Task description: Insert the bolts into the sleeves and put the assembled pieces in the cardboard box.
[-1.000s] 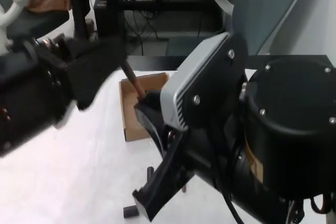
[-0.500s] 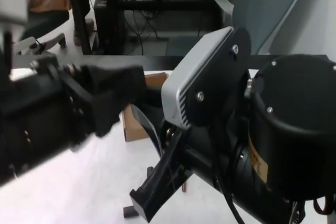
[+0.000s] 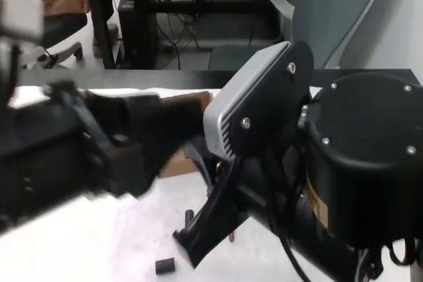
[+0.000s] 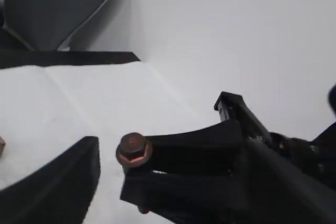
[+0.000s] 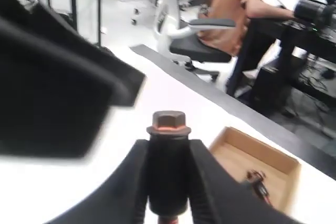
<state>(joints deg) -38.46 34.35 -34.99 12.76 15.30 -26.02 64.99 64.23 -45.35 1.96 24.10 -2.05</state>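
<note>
My right gripper (image 5: 168, 161) is shut on a black sleeve (image 5: 167, 179) held upright above the white bench. A copper bolt sits in the sleeve, its hex head (image 5: 168, 121) on top and its thread tip poking out below. In the left wrist view the same bolt head (image 4: 134, 149) lies between the spread fingers of my left gripper (image 4: 163, 124), with a small gap to the nearer finger (image 4: 58, 182). The left gripper is open. The cardboard box (image 5: 236, 153) lies on the bench beyond, with a dark piece (image 5: 257, 181) inside.
In the high view both arms, one (image 3: 79, 156) and the other (image 3: 344, 183), cover most of the bench and the box (image 3: 185, 100). Two loose black sleeves (image 3: 164, 266) (image 3: 189, 216) and a copper bolt (image 3: 231, 236) lie near the front. Office chairs stand behind the bench.
The left arm has swung across the front of the box toward the right gripper. The bolt shaft that stuck out over the box a second ago no longer shows there.
</note>
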